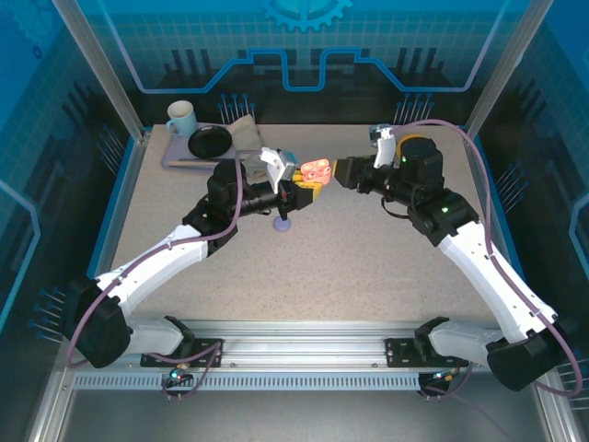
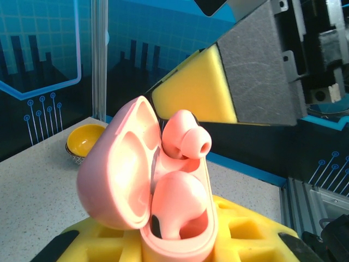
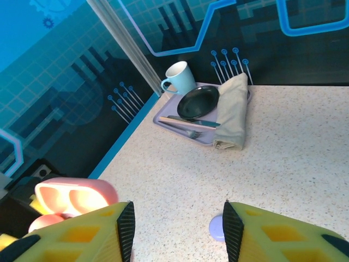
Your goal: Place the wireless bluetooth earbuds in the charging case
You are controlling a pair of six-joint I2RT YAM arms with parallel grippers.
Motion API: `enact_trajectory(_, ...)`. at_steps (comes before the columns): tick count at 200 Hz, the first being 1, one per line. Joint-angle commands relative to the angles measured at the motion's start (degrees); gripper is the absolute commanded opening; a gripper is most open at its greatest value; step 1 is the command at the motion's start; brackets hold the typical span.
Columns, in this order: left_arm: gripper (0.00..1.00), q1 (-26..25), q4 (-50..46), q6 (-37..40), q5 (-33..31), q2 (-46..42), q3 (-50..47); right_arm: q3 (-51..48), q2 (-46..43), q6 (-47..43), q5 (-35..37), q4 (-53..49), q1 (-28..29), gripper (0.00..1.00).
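Top external view: my left claw [image 1: 304, 191] is pressed shut on a small salmon-pink rounded plastic charging case [image 1: 317, 169]. I hold the case up over the middle of the speckled grey table [image 1: 368, 267]. My right claw [image 1: 342, 173] is just beside the case, on its right side. A small pale purple round thing [image 1: 283, 223] lies on the table near my left claw.

In the left wrist view the lid of the case is open and tips to the left. One tiny salmon-pink plastic earbud [image 2: 177, 210] sits down in its hole in the case. The other salmon-pink earbud [image 2: 185, 136] is at the top hole and sticks up, with its round tip pointing right. A yellow pad [image 2: 193, 90] of my right claw is just above and behind that earbud. I cannot tell if it touches it. A small yellow bowl [image 2: 87, 143] stands on the table far behind.

In the right wrist view my right claw is half open, and nothing is between its yellow fingers [image 3: 92, 234]. The pink case is outside them, next to the finger on the left of the picture. In the far corner a pale purple tray [image 1: 177, 157] holds a light blue mug [image 3: 180, 77], a black plate [image 3: 199, 102] and a folded beige cloth [image 3: 232, 112].
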Motion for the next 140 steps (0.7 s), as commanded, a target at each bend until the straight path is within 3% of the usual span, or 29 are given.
enact_trajectory(1, 0.00, -0.4, 2.8, 0.0, -0.1, 0.8, 0.5, 1.4, -0.1, -1.6, 0.9, -1.9, 2.1, 0.49)
enact_trajectory(49, 0.00, -0.4, 3.0, -0.2, -0.2, 0.9, 0.4, 2.2, 0.2, -3.0, 3.0, -3.3, 4.4, 0.48)
enact_trajectory(90, 0.00, -0.4, 2.9, 0.2, -0.1, 0.8, -0.2, 3.3, -1.4, -3.8, 6.8, -5.0, 3.0, 0.48)
enact_trajectory(140, 0.00, -0.4, -0.1, 4.5, -0.2, 1.4, -1.8, 13.6, 4.4, -3.4, 2.0, -12.4, -1.1, 0.48)
